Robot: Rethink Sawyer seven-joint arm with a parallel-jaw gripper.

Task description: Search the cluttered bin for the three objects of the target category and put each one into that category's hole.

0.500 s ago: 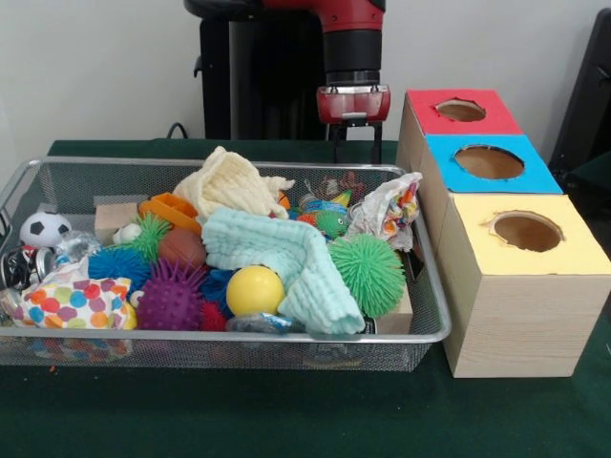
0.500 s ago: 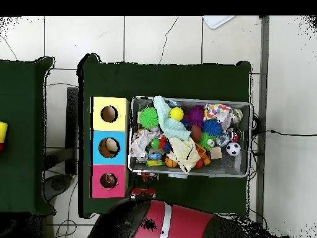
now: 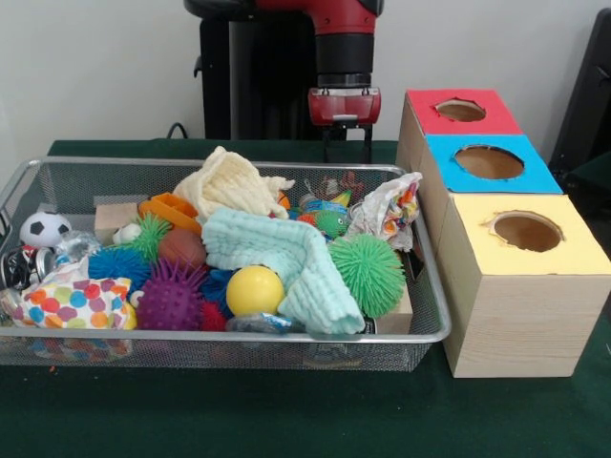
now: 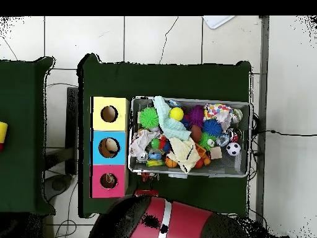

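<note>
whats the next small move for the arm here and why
Probably move the hand forward and down over the basket. It hangs behind the basket's far rim, holding nothing, and the toys lie piled under cloths, so nothing can go into the red hole yet.

Dark green surface [image 3: 286, 420] carries three adjoining pale wooden boxes along one edge. Blue-ringed cut-out [image 3: 489, 161] tops the middle box; yellow-ringed cut-out [image 3: 526, 231] tops the box at the front corner. Tiled floor [image 4: 155, 37] borders the surface. A second green-covered table [image 4: 21, 136] stands apart.
</note>
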